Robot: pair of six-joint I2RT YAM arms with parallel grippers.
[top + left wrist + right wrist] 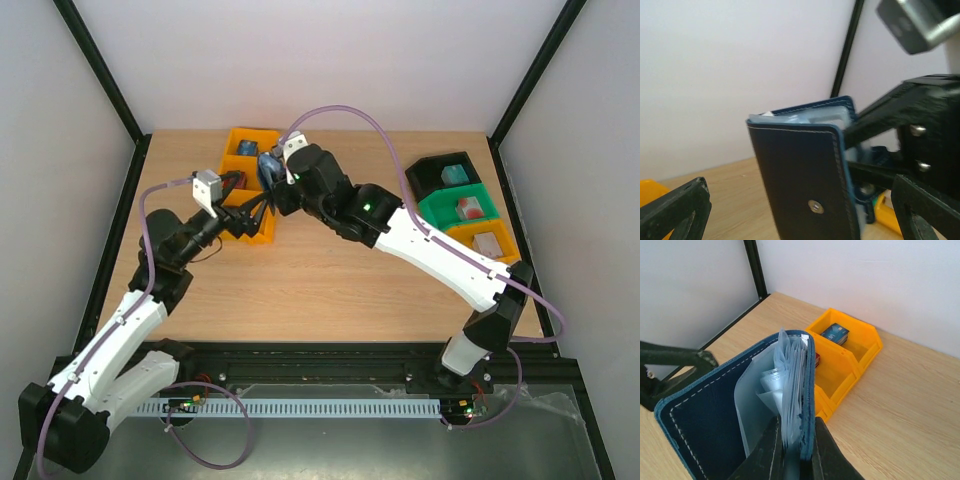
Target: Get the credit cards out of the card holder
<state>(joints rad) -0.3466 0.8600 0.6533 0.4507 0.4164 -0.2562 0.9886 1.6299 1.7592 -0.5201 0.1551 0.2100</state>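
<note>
desk [330, 290]: pale wood, walled in white on three sides, with both arms bolted at the near edge.

right arm [440, 250]: reaches across from the near right to the far centre-left of the desk. left arm [150, 290]: bent up from the near left toward the same spot.

yellow bin [262, 236]: three compartments in a row, standing at the far centre-left of the desk. a second row of black, green and yellow bins [432, 172] stands at the right edge, well apart; its small contents cannot be identified.

card holder [705, 425]: dark navy, lifted clear of the desk just beside the yellow bin. it stands roughly upright and part open, one cover swung away from a fan of clear sleeves [790, 365]. whether any sleeve holds a card cannot be told.

right hand [790, 440]: clenched on the card holder from the right, pinching the sleeves and one cover together.

left hand [799, 200]: released, fingers [680, 210] spread wide to either side of the card holder. it faces the closed outer cover, and no contact is visible.

blue card [835, 333]: lies in the end compartment of the yellow bin.

red card [817, 359]: much of it shows in the middle compartment, the rest hidden behind the left hand.

snap stud [815, 206]: small metal stud low on the outer cover.
</note>
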